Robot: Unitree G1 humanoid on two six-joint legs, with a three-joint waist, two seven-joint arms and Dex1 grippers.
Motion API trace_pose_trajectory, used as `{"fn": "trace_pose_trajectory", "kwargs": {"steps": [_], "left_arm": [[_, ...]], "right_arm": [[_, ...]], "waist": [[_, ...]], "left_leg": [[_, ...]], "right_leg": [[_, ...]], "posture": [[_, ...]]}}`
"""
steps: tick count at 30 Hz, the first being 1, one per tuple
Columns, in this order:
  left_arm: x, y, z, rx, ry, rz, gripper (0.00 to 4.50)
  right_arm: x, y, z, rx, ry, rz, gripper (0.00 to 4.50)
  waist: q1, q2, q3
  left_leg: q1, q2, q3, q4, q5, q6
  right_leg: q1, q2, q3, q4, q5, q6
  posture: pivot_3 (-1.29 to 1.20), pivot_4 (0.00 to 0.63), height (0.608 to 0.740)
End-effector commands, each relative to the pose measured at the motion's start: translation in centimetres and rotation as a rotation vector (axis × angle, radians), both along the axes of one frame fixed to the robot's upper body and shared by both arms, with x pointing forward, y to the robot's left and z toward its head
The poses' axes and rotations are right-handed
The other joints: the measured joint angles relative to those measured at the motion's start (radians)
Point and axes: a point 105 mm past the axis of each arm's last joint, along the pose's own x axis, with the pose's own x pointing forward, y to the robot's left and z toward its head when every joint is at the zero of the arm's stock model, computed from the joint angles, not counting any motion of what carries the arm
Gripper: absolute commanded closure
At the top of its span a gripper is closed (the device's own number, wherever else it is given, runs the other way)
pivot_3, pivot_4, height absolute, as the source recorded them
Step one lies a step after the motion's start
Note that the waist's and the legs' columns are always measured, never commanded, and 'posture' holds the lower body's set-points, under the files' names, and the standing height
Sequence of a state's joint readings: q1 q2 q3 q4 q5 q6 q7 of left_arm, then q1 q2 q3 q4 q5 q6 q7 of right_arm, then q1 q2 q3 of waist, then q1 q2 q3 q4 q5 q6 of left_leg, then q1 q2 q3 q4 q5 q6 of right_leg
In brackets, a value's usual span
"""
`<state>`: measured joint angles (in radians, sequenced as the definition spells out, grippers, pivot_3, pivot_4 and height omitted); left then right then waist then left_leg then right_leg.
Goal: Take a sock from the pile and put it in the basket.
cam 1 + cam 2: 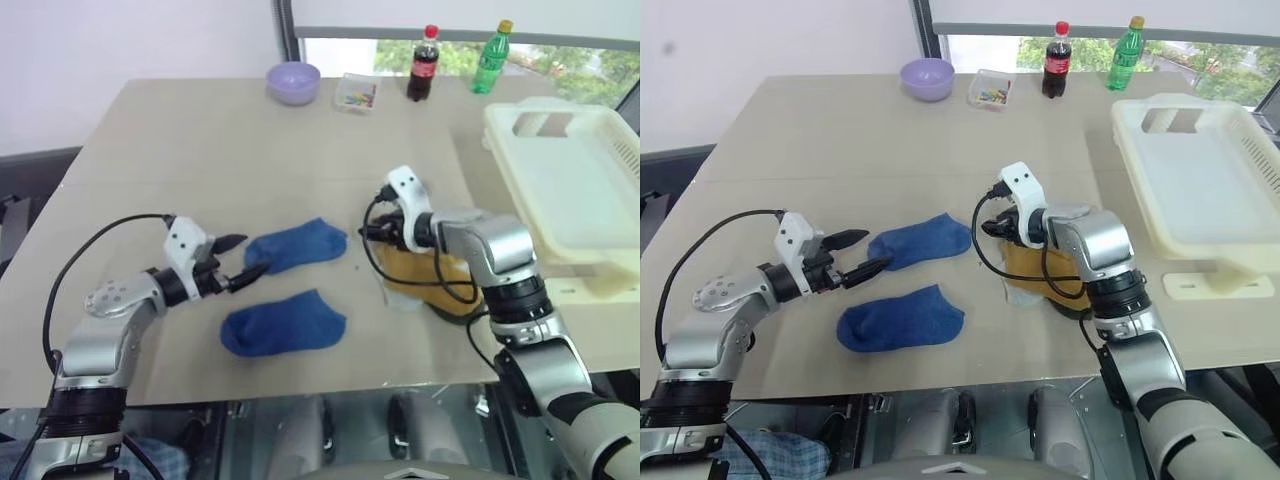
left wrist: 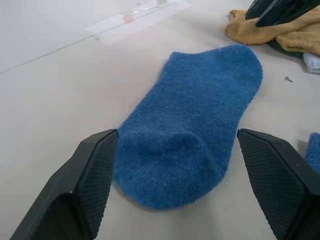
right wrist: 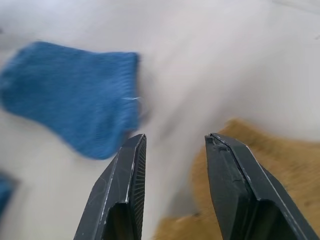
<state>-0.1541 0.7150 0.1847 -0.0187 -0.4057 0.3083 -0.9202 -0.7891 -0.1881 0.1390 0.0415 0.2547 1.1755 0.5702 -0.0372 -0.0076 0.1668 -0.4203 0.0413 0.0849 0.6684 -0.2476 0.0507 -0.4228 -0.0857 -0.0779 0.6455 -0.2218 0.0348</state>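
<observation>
You are looking down at a tan table (image 1: 200, 150) with two blue socks lying flat on it. Your left gripper (image 1: 240, 262) is sitting low at the near end of the far blue sock (image 1: 297, 244), with its two black fingers (image 2: 95, 175) spread wide, one on each side of the sock's end, and it is not squeezing anything. The near blue sock (image 1: 283, 324) is lying just in front of it, apart from the first one. Your right gripper (image 3: 172, 150) is hanging over the pile (image 1: 425, 275), pointing down toward the table, with its fingers partly apart and nothing between them. The pile is lying between the far blue sock and the basket (image 1: 570, 190); you are seeing mostly mustard-yellow cloth there, with a bit of pale cloth and dark cloth at its edges. The white basket is sitting at the right side of the table, and no sock is showing inside it. At the far edge of the table, a lilac bowl (image 1: 293, 82), a small clear box (image 1: 356, 93) with little colored bits in it, a dark cola bottle (image 1: 423, 64) with a red cap and red label, and a green bottle (image 1: 490, 58) with a yellow cap are standing in a row. The writing on the labels is too small to read.
</observation>
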Motion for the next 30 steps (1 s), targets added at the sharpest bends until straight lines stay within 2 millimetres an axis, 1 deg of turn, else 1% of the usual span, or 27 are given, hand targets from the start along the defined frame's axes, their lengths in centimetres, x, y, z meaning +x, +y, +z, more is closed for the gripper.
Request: {"fn": "trace_pose_trajectory", "kwargs": {"steps": [1,8,11,17,20,22,23,27,30], "left_arm": [[0.0,-0.2,0.8,0.015,-0.047,-0.014,0.4],[0.0,-0.3,0.7,0.028,-0.054,-0.021,0.4],[0.0,-0.4,0.7,0.03,-0.058,-0.02,0.4],[-0.2,-0.4,0.6,0.032,-0.059,-0.019,0.4],[-0.1,-0.3,0.5,0.032,-0.061,-0.012,0.4],[0.2,0.0,0.4,0.032,-0.052,0.022,0.4],[0.3,0.2,0.3,0.024,-0.039,0.041,0.4],[0.7,0.7,-0.5,-0.017,0.028,0.11,0.4],[1.4,1.1,-0.8,-0.024,0.049,0.163,0.4]], "right_arm": [[-0.9,0.8,0.8,0.056,0.021,0.033,2.61],[-1.0,2.1,-1.0,0.081,0.102,0.009,2.61],[-0.8,2.9,-1.0,0.136,0.147,-0.008,2.61],[-0.5,3.3,-1.2,0.156,0.158,-0.038,2.61],[-0.4,3.2,-1.2,0.144,0.145,-0.041,3.38],[-0.5,3.0,-1.4,0.135,0.142,-0.043,4.34],[-0.4,2.9,-1.5,0.128,0.139,-0.045,4.45],[-0.5,2.8,-1.8,0.104,0.129,-0.046,4.45],[-0.4,2.7,-2.0,0.088,0.117,-0.046,4.45]], "waist": [[0.0,0.0,0.0],[0.0,0.0,0.0],[0.0,0.0,0.0],[0.0,0.0,0.0],[-0.001,0.0,0.0],[-0.001,0.0,0.0],[-0.001,0.0,0.0],[-0.001,0.0,0.0],[0.0,0.0,0.0]], "left_leg": [[0.0,0.0,0.0,0.0,0.0,0.0],[0.0,0.0,0.0,0.0,0.0,0.001],[0.0,0.0,0.0,0.0,0.0,0.0],[0.0,0.0,0.0,0.0,0.0,0.0],[0.0,0.0,0.0,0.0,0.0,0.0],[0.0,0.0,0.0,0.0,0.0,0.0],[0.0,0.0,0.0,0.0,0.0,0.0],[0.0,0.0,0.0,0.0,0.0,0.0],[0.0,0.0,0.0,0.0,0.0,0.0]], "right_leg": [[0.0,0.0,0.0,0.0,0.0,0.0],[0.0,0.0,0.0,0.0,0.0,0.0],[0.0,0.0,0.0,0.0,0.0,0.0],[0.0,0.0,0.0,0.0,0.0,0.0],[0.0,0.0,0.0,0.0,0.0,0.0],[0.0,0.0,0.0,0.0,0.0,0.0],[0.0,0.0,0.0,0.0,0.0,0.0],[0.0,0.0,0.0,0.0,0.0,0.0],[0.0,0.0,0.0,0.0,0.0,0.0]], "posture": [[0.0,0.15,0.733],[0.0,0.15,0.733],[0.0,0.15,0.733],[0.0,0.15,0.733],[0.0,0.15,0.733],[0.0,0.15,0.733],[0.0,0.15,0.733],[0.0,0.15,0.733],[0.0,0.15,0.733]]}}
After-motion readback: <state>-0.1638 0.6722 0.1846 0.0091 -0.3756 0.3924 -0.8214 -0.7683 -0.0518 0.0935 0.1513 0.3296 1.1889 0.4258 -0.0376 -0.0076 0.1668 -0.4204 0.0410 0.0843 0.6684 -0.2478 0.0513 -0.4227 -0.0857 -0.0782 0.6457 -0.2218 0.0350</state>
